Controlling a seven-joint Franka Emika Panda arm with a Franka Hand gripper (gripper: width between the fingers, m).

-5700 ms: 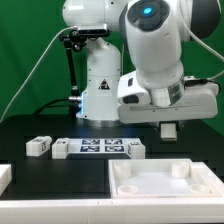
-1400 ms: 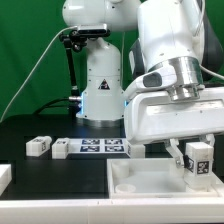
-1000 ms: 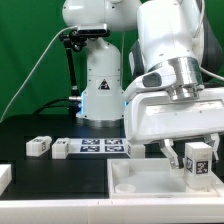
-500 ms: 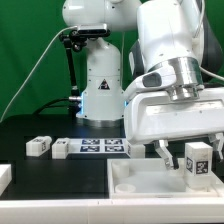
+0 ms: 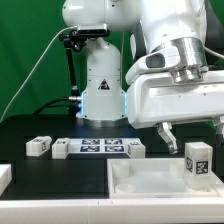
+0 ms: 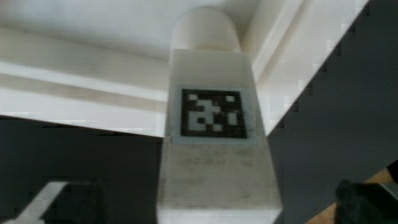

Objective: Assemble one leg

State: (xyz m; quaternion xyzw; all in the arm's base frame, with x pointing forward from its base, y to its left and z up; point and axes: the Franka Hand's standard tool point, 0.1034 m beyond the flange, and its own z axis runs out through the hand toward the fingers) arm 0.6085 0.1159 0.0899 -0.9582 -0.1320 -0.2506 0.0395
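Observation:
The leg [image 5: 197,162], a small white post with a black-and-white tag, stands upright in the near corner of the large white rimmed panel [image 5: 118,176] on the exterior view's right. My gripper [image 5: 193,133] is open just above it, with its jaws apart and clear of the post. In the wrist view the leg [image 6: 214,140] rises between my spread fingers [image 6: 43,205], its tag facing the camera, with the panel's rim [image 6: 71,90] behind it.
Three more small tagged white posts lie on the black table: two on the exterior view's left [image 5: 38,146] [image 5: 62,148] and one [image 5: 135,149] beside the marker board [image 5: 100,147]. A white part [image 5: 4,176] shows at the left edge. The robot base [image 5: 98,90] stands behind.
My gripper let go of the leg and rose. The leg stays upright in the panel's corner.

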